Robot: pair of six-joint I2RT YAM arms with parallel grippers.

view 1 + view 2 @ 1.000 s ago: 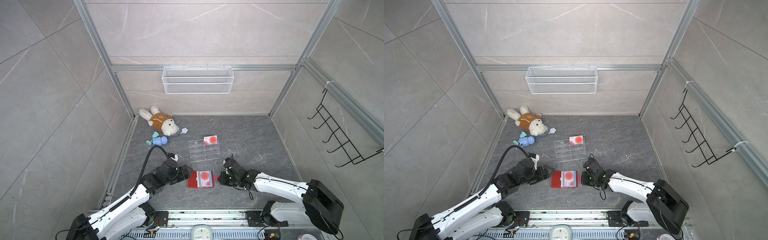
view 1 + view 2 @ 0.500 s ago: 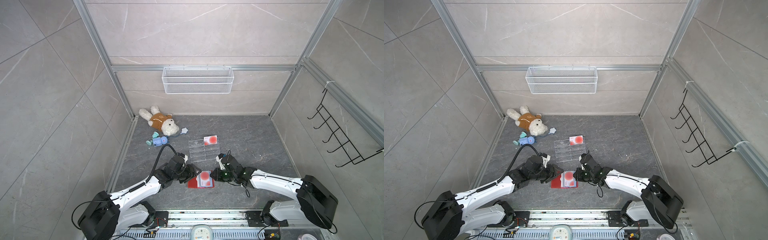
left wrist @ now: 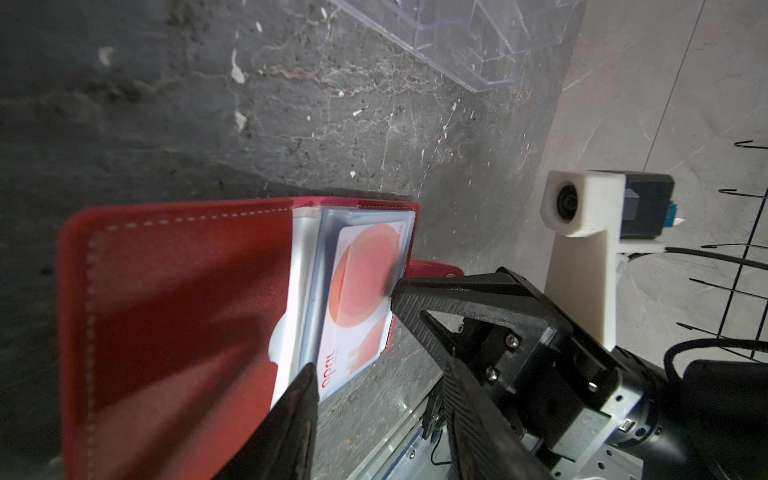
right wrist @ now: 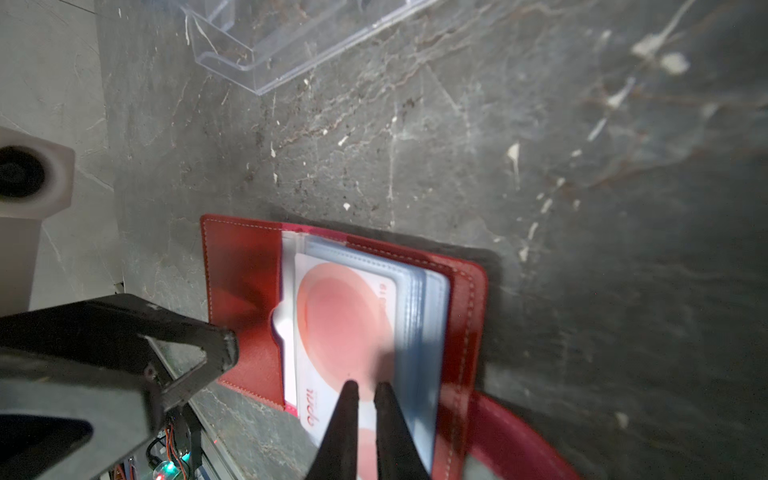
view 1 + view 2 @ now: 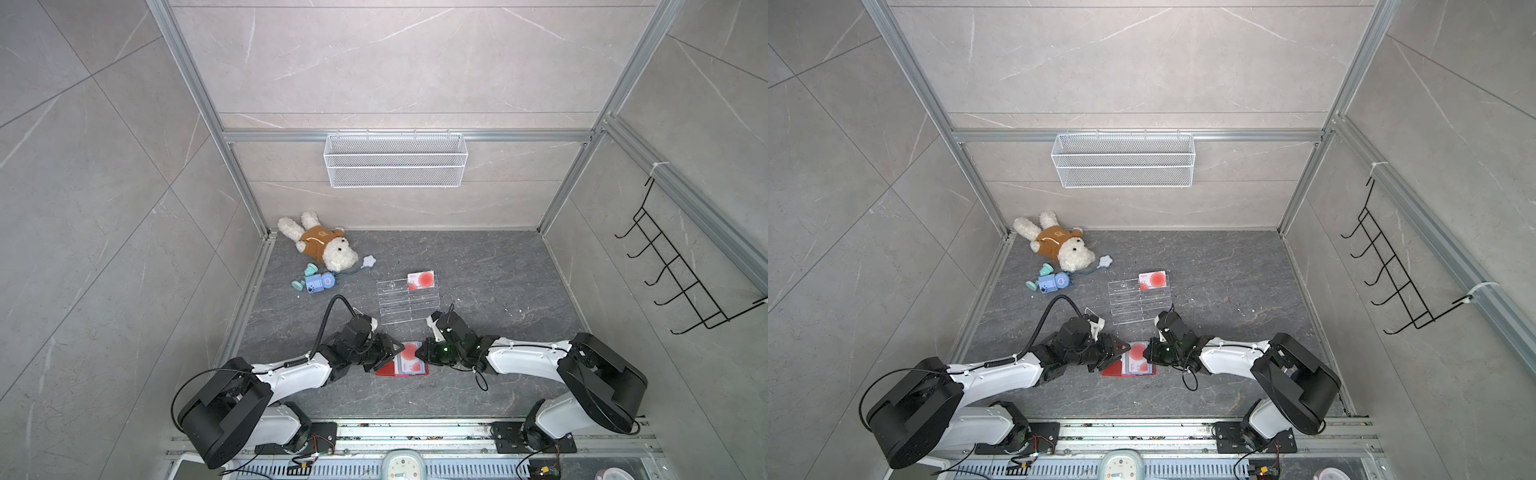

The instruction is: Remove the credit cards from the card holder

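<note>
The red card holder (image 5: 399,372) lies open on the dark floor near the front, and shows in both wrist views (image 3: 174,316) (image 4: 245,291). A credit card (image 4: 336,328) with a red-orange circle lies on its pale blue sleeves (image 4: 419,332); it also shows in the left wrist view (image 3: 361,282). My left gripper (image 5: 387,351) (image 3: 380,370) is open, and one finger (image 3: 299,415) hovers over the left cover. My right gripper (image 5: 420,353) (image 4: 365,386) is shut, its tips on the card's face. A second credit card (image 5: 421,279) stands in the clear acrylic stand (image 5: 405,307).
A plush dog (image 5: 320,245) and a small blue toy (image 5: 318,283) lie at the back left. A white wire basket (image 5: 395,160) hangs on the back wall, and a black hook rack (image 5: 681,274) on the right wall. The acrylic stand is just behind the holder.
Both grippers have moved inward from the holder's sides over it. The left jaws have narrowed from wide open. The right jaws have drawn together over the card.
</note>
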